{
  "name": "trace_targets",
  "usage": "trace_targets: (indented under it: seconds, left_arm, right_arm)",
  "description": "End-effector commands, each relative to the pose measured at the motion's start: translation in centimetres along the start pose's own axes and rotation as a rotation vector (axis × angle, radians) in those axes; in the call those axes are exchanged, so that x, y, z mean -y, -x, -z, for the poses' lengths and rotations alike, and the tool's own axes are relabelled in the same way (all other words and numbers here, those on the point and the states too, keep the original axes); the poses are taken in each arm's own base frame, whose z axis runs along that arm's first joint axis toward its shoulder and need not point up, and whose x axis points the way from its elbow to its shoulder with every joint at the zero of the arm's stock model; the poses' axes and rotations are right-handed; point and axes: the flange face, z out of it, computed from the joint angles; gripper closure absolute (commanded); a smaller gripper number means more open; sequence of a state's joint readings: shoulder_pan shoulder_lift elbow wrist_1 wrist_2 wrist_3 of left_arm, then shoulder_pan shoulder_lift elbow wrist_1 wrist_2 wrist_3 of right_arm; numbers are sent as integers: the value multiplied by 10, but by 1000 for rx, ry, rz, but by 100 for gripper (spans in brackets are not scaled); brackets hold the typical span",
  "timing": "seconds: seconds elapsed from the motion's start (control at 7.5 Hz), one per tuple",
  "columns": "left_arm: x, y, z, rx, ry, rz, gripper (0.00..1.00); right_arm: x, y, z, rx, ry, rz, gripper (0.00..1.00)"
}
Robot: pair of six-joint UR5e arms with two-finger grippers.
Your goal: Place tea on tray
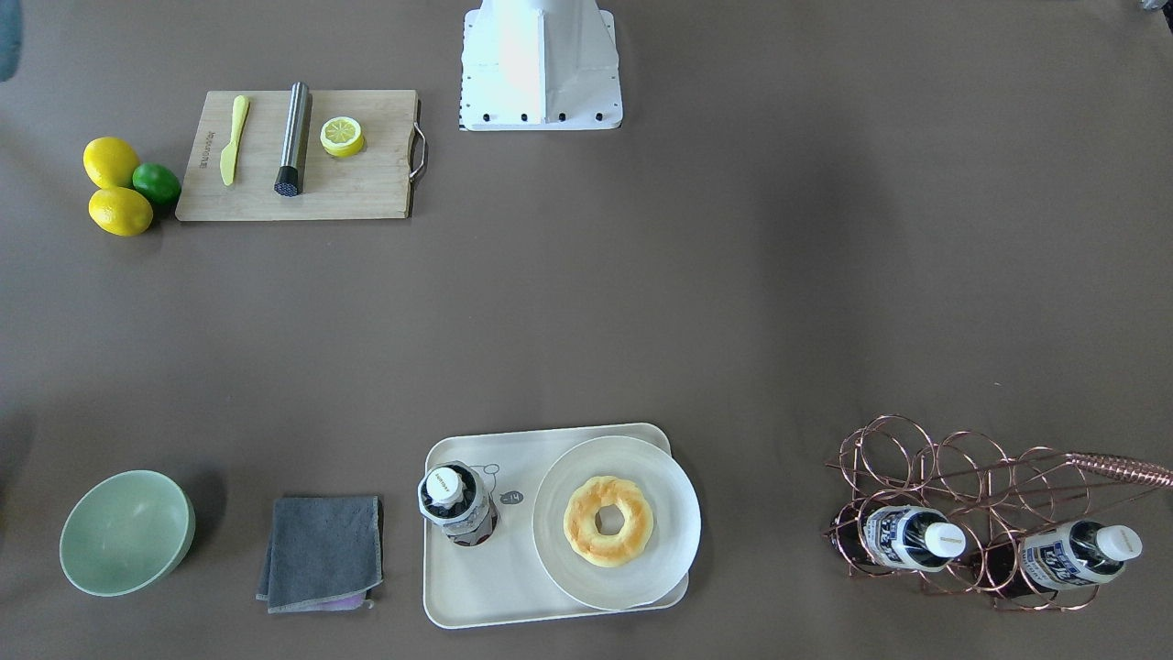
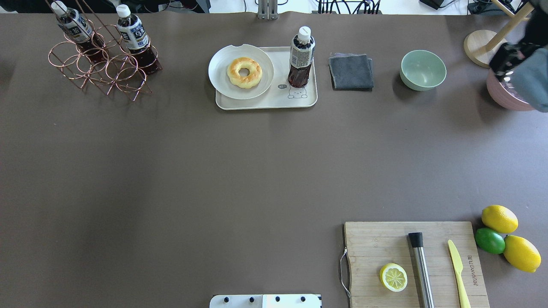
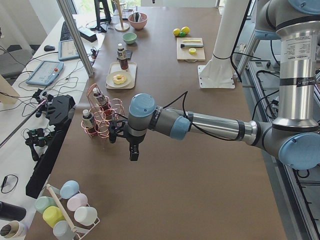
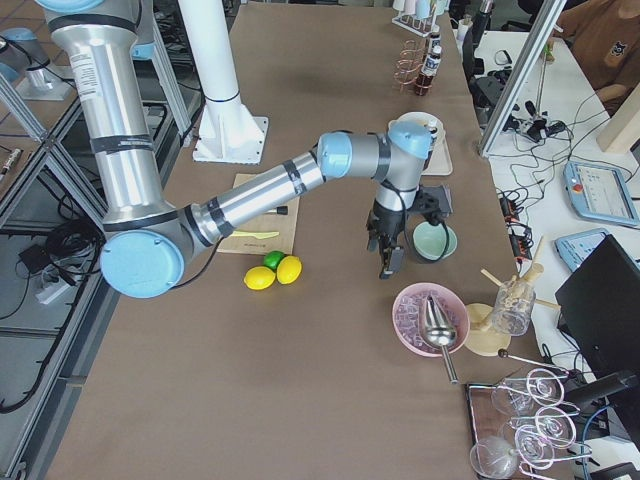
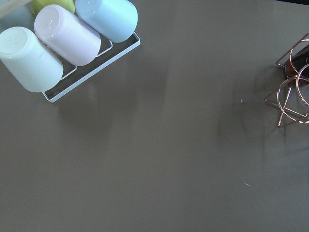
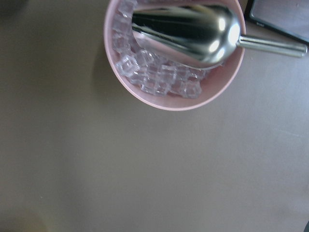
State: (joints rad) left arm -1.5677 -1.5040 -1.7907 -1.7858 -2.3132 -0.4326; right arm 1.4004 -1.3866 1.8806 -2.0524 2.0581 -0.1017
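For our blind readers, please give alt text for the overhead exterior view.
A tea bottle stands upright on a cream tray, beside a plate holding a doughnut. Two more bottles sit in a wire rack at top left; a cutting board with a lemon half is at bottom right.

1. The tea (image 2: 301,57): clear, glossy plastic.
2. The tray (image 2: 265,104): smooth cream plastic, matt.
3. The wire rack (image 2: 105,70): shiny copper-toned metal.
4. The cutting board (image 2: 376,244): matt, grained wood.
5. The cloth (image 2: 351,72): grey, napped fabric.
6. The scoop (image 6: 193,31): mirror-polished metal.
7. The table (image 2: 171,171): brown, matt covering.
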Motion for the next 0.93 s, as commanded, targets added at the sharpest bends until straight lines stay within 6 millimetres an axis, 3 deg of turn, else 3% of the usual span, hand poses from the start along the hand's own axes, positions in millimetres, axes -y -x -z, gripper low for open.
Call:
trace_targets:
  seconds: [0.0,0.13,0.27,0.8]
  left_arm:
    - [-1,1,-1,-3,5,3,3]
    - [-1,2,-2,-1,8,6,3]
    - [-1,4,-4,0,12,10,3]
    - [-13,35,-29,25,65,63,3]
  right_arm:
    - [-81,-121,-70,231,-19,-122,0]
    - [-101,-146,-92,253,-47,-137,0]
    - [-111,-155,-102,276,-73,-124,0]
    - [-120,-159,-104,304,-83,-153,0]
